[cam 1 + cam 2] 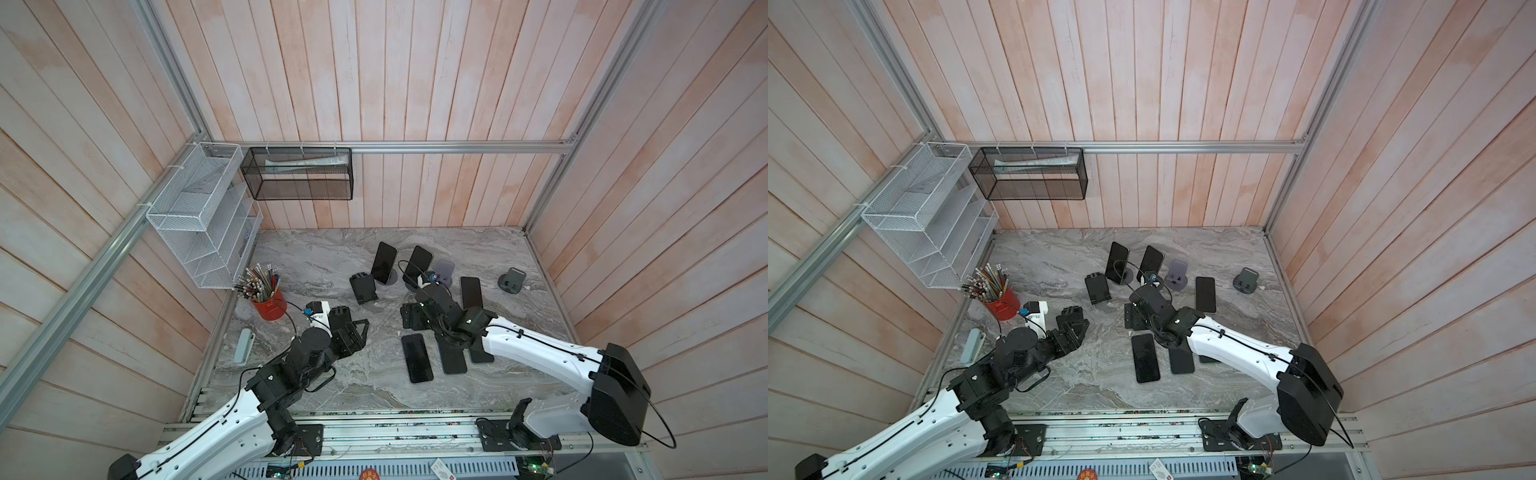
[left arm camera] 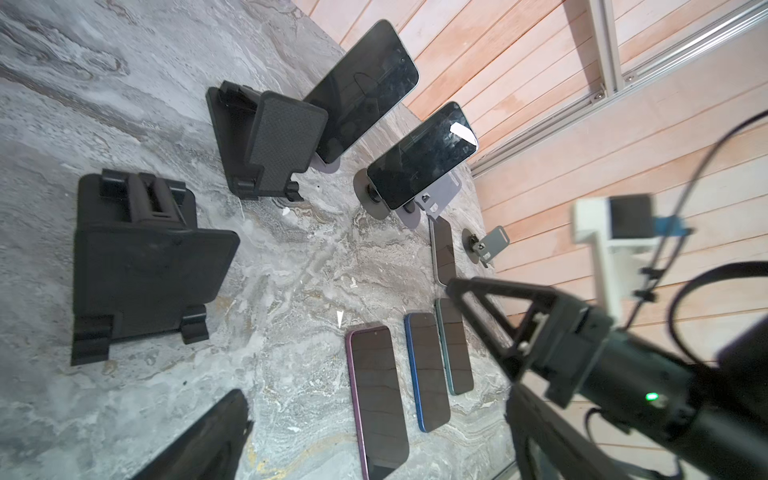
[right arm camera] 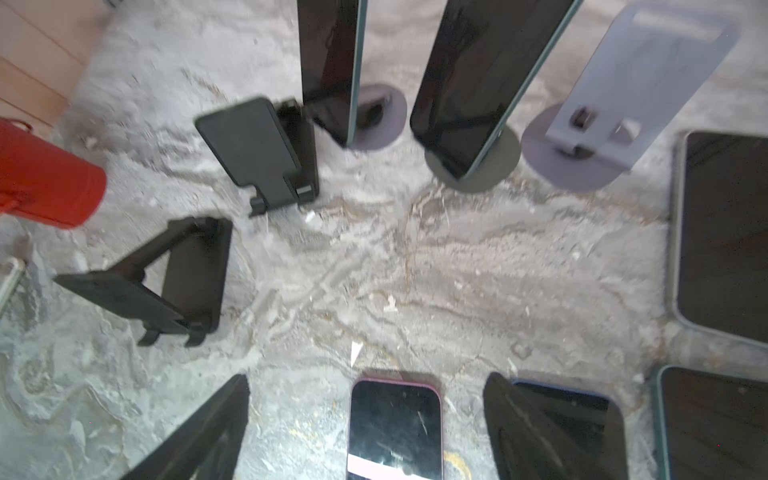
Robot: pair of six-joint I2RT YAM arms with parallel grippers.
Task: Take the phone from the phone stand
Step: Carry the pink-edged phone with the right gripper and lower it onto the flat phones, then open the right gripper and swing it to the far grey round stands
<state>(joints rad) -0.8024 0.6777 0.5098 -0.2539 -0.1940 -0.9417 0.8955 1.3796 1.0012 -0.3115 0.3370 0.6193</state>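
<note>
A dark phone point(image 1: 384, 262) and second phone point(image 1: 417, 265) lean on round-based stands point(image 3: 384, 116).

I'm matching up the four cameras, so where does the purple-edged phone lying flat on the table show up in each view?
In a top view: the purple-edged phone lies lower centre, leftmost of three flat phones.
In a top view: again lower centre.
Left wrist: lower middle.
Right wrist: bottom edge, centre.
Shared landmark: the black folding stand, empty, in all four.
</note>
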